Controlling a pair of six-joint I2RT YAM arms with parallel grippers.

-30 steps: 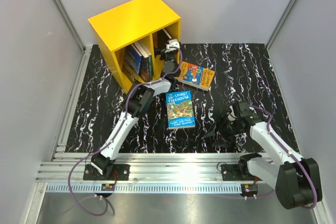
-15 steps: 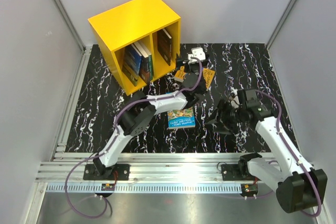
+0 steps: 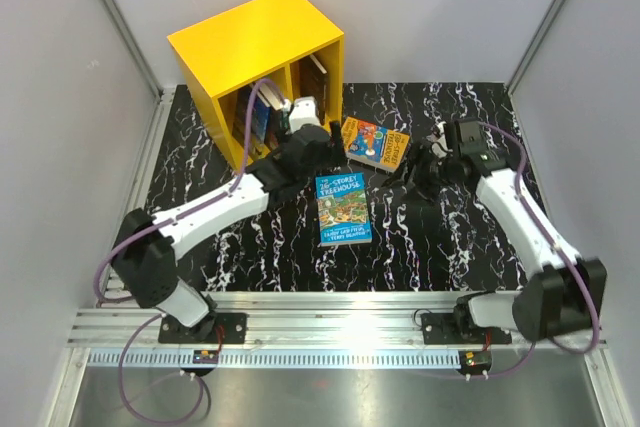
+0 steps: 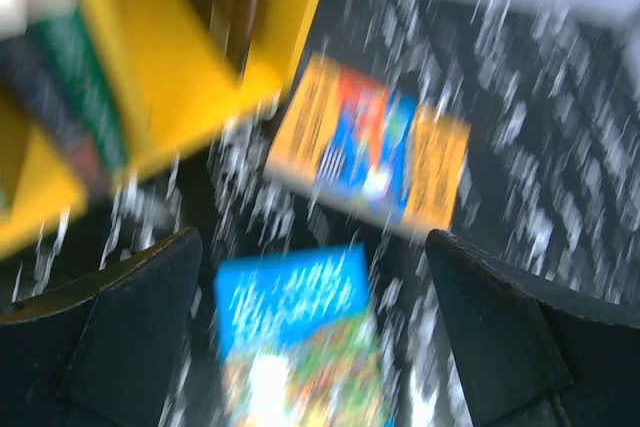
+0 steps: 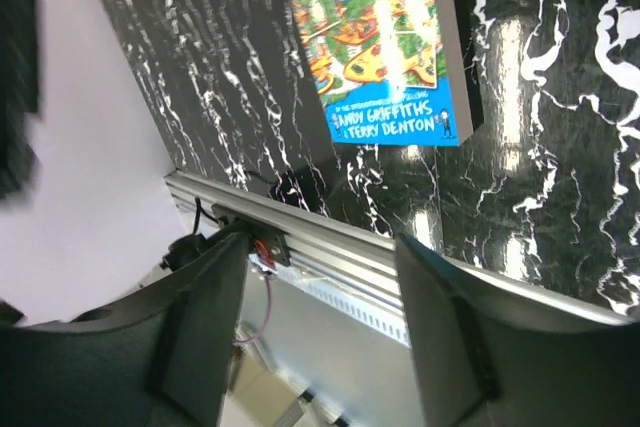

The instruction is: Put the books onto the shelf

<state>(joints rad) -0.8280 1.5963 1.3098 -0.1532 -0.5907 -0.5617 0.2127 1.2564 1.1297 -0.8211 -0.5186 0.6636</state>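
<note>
The yellow shelf [image 3: 255,47] stands at the back left, with several books [image 3: 262,117] upright in its left compartment and one book [image 3: 318,75] in the right. An orange-yellow book [image 3: 375,142] and a blue book [image 3: 342,209] lie flat on the black marbled table. My left gripper [image 3: 312,150] hovers open and empty just in front of the shelf; its blurred wrist view shows the gripper [image 4: 310,242] over the blue book [image 4: 300,337], the orange book [image 4: 370,142] and the shelf [image 4: 200,67]. My right gripper [image 3: 415,172] is open and empty, right of the orange book.
An aluminium rail [image 3: 330,317] runs along the near edge, also seen past the right gripper [image 5: 320,242] as the rail [image 5: 330,257]. The blue book [image 5: 380,37] lies above it there. Grey walls enclose the table on three sides.
The left arm left the shelf's right compartment, swung out over the orange book, then came back in front of the shelf. The right gripper moved away from the near edge toward the orange book.
</note>
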